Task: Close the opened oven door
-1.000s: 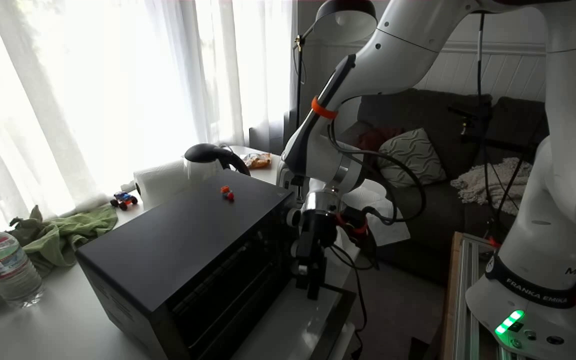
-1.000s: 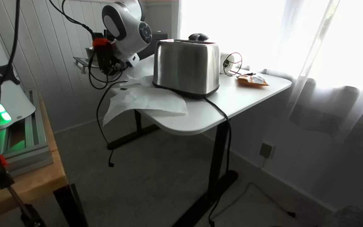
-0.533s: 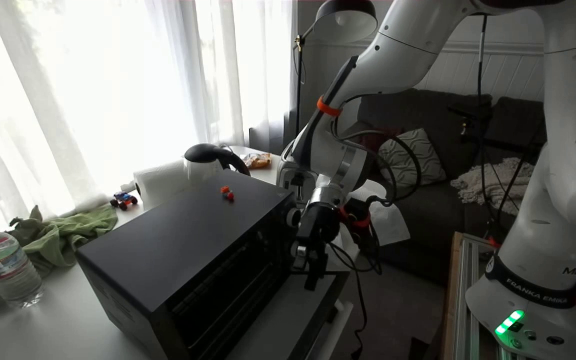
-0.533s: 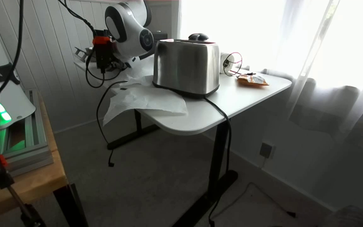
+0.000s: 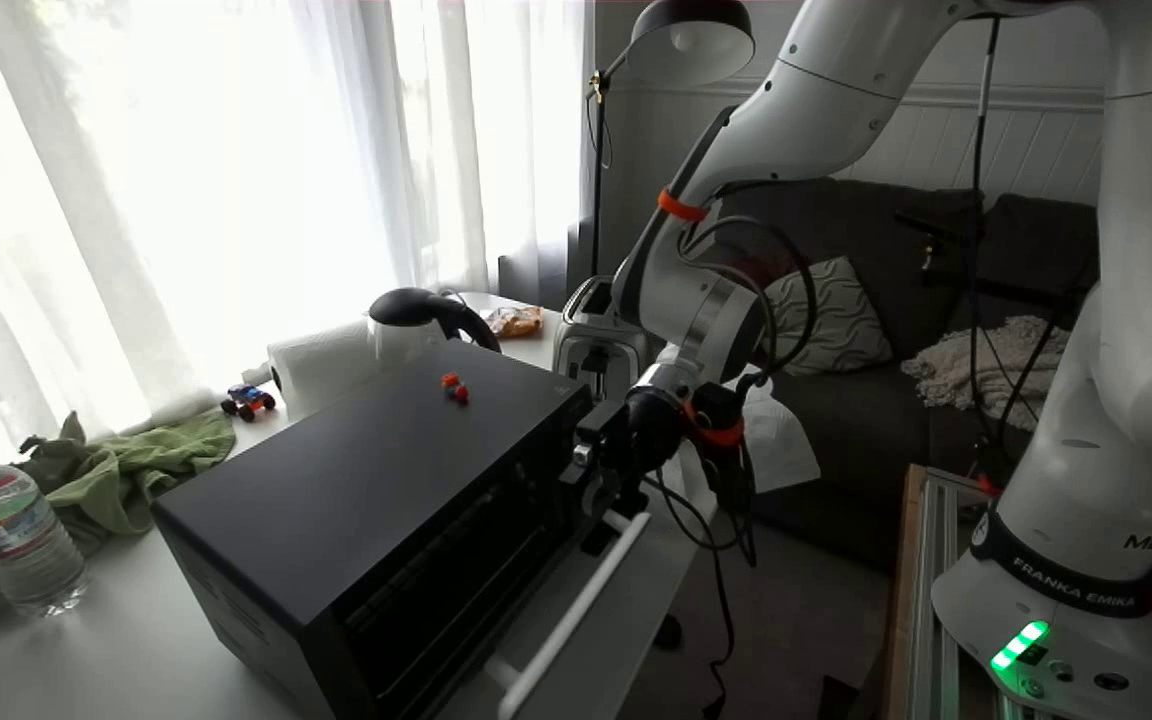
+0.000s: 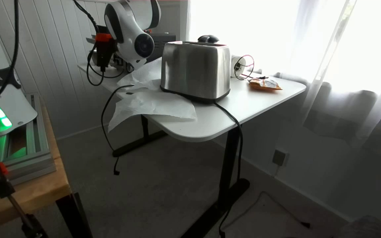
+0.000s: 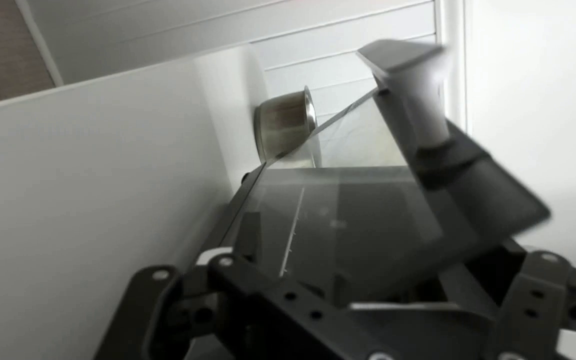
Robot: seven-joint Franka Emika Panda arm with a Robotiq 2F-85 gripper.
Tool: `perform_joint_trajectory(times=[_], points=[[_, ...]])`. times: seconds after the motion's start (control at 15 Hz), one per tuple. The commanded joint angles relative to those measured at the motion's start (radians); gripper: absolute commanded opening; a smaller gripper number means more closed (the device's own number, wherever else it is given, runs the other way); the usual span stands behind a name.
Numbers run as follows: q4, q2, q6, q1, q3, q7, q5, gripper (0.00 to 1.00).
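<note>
The black toaster oven (image 5: 366, 470) stands on the white table. Its oven door is partly raised, and the cavity still shows. The door's pale silver bar handle (image 5: 576, 620) is in plain sight in an exterior view. My gripper (image 5: 591, 490) is at the handle's far end, beside the oven's front corner; I cannot tell whether it touches the door. In the wrist view the oven door's dark glass (image 7: 363, 215) spreads ahead, with a blurred pale handle part (image 7: 425, 110). The gripper's linkages stand wide apart with nothing between them. The toaster and wrist partly block an exterior view.
A small orange toy (image 5: 454, 387) lies on the oven top. A steel toaster (image 6: 195, 71) stands on the table beyond the oven. A paper towel roll (image 5: 331, 365) and a water bottle (image 5: 11, 530) stand behind and beside it. A metal pot (image 7: 283, 125) shows in the wrist view.
The oven door has swung up from lying nearly flat, and its handle has come into view. My gripper has risen and moved toward the oven's front, tilting as it went.
</note>
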Motion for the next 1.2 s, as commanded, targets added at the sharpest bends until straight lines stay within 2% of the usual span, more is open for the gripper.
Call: perform_joint_trajectory(times=[0.0, 0.2, 0.47, 0.53, 0.73, 0.8, 0.93, 1.07, 1.13], points=[[-0.125, -0.149, 0.012, 0.01, -0.02, -0.034, 0.12, 1.0], [-0.2, -0.249, 0.042, 0.015, -0.026, -0.05, 0.164, 1.0], [-0.293, -0.386, 0.099, 0.006, -0.033, -0.07, 0.164, 1.0], [-0.22, -0.339, 0.123, 0.006, -0.03, -0.062, 0.161, 1.0], [-0.203, -0.393, 0.214, 0.006, -0.02, -0.032, 0.146, 1.0], [-0.296, -0.511, 0.275, 0.01, -0.013, -0.015, 0.133, 1.0], [-0.209, -0.493, 0.407, 0.021, 0.016, 0.063, 0.125, 1.0], [-0.203, -0.554, 0.538, 0.036, 0.058, 0.162, 0.074, 1.0], [-0.25, -0.626, 0.601, 0.048, 0.085, 0.217, 0.058, 1.0]])
